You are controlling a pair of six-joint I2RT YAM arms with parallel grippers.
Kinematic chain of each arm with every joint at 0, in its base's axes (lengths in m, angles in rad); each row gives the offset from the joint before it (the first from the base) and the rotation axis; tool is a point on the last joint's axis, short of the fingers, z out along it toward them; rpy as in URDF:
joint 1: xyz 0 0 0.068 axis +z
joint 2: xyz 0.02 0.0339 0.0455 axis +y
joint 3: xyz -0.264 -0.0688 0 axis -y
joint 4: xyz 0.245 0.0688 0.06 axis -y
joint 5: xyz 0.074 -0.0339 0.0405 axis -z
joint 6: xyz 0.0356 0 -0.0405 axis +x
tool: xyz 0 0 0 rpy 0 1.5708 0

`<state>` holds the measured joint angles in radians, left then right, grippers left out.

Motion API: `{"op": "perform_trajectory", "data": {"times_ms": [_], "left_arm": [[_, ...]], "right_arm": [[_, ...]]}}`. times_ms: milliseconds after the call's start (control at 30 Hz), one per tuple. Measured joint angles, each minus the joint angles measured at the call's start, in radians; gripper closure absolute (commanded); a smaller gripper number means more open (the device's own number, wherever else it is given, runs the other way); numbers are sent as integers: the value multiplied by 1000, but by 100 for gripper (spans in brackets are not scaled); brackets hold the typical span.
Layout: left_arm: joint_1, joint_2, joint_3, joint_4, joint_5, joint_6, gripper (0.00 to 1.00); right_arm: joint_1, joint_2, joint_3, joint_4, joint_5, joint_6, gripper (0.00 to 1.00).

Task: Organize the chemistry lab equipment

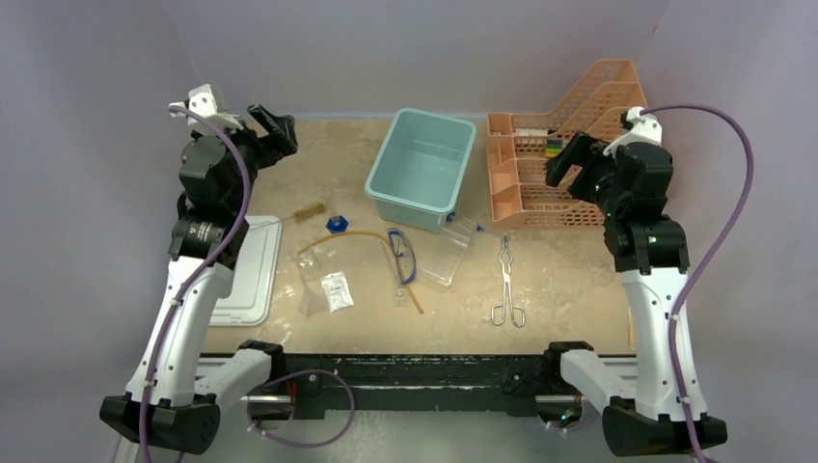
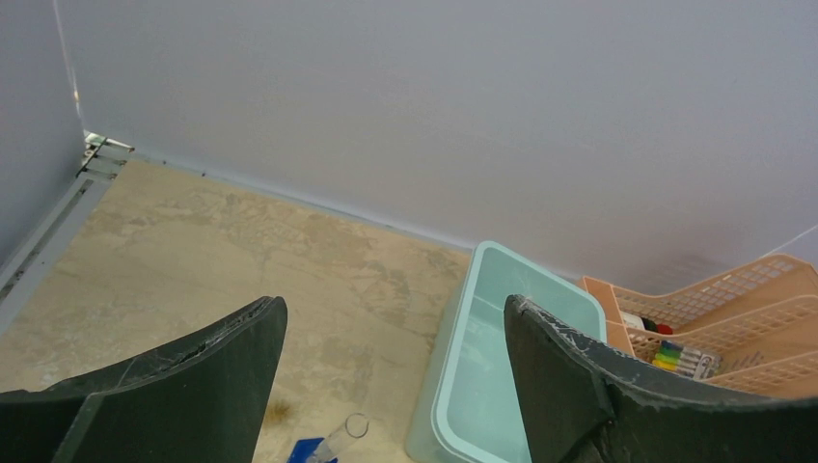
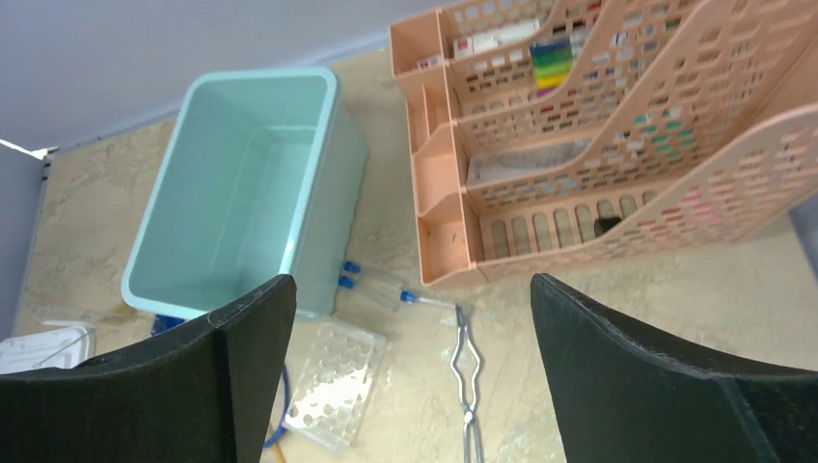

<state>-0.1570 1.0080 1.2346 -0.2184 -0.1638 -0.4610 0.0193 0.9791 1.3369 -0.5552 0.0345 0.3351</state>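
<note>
Grey walls (image 1: 405,48), mottled tan tabletop (image 1: 579,289), teal bin (image 1: 383,149), goggles (image 1: 405,253), tongs (image 1: 505,280)

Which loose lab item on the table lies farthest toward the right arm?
The metal tongs; the clear rack, goggles and packets all lie further left.
</note>
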Motion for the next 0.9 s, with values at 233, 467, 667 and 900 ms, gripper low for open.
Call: {"op": "perform_trajectory", "data": {"times_ms": [233, 467, 667, 900], "left_arm": [[-14, 0, -101, 100, 87, -73, 12], [-90, 5, -277, 286, 282, -210, 12], [-164, 13, -342, 329, 352, -262, 13], [-180, 40, -343, 333, 360, -276, 14]], "right_arm": [[-1, -5, -89, -64, 3, 57, 2], [-2, 12, -215, -153, -77, 52, 9], [3, 125, -353, -149, -140, 71, 22], [169, 341, -426, -55, -67, 187, 28]]}}
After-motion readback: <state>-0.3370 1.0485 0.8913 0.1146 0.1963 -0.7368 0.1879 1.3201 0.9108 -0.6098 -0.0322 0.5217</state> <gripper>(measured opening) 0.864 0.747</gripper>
